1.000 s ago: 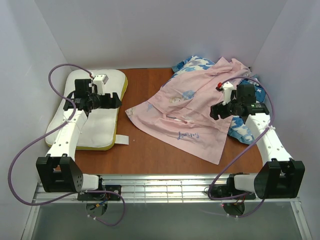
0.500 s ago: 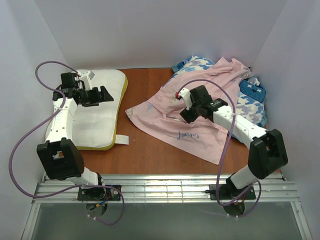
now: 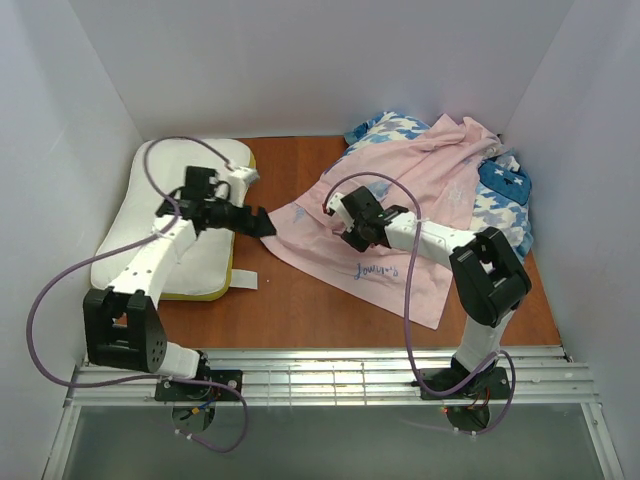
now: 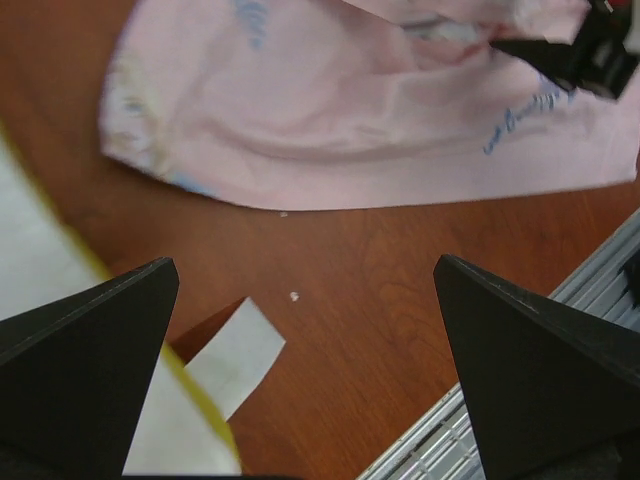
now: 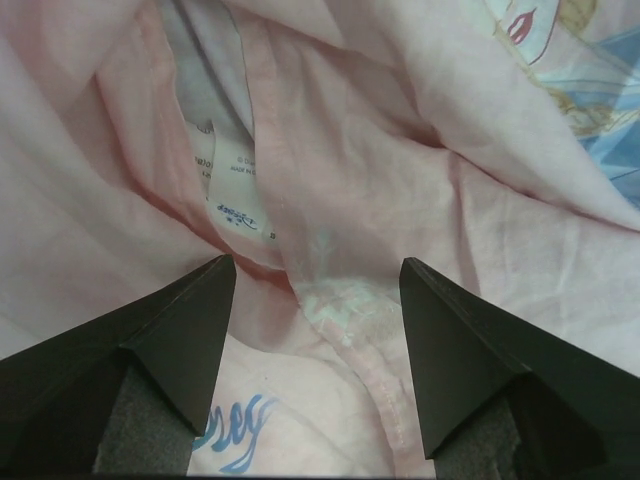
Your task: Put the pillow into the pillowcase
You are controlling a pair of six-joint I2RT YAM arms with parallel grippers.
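Observation:
The white pillow (image 3: 185, 215) with a yellow side edge and a small white tag (image 3: 245, 281) lies flat at the left of the table. Its edge and tag (image 4: 235, 355) show in the left wrist view. The pale pink pillowcase (image 3: 400, 215) lies crumpled at the centre right. My left gripper (image 3: 262, 225) is open and empty, above the bare wood between the pillow and the case's left corner (image 4: 160, 130). My right gripper (image 3: 352, 240) is open just above the case's hemmed opening fold (image 5: 340, 300), with a sewn label (image 5: 225, 190) beside it.
A blue-and-white patterned cushion (image 3: 500, 215) lies under the case at the back right. White walls close in the left, back and right. A metal rail (image 3: 330, 375) runs along the near table edge and shows in the left wrist view (image 4: 560, 340).
My left gripper swung right, from over the pillow to its right edge near the case corner. My right gripper moved left and down across the case to its opening fold.

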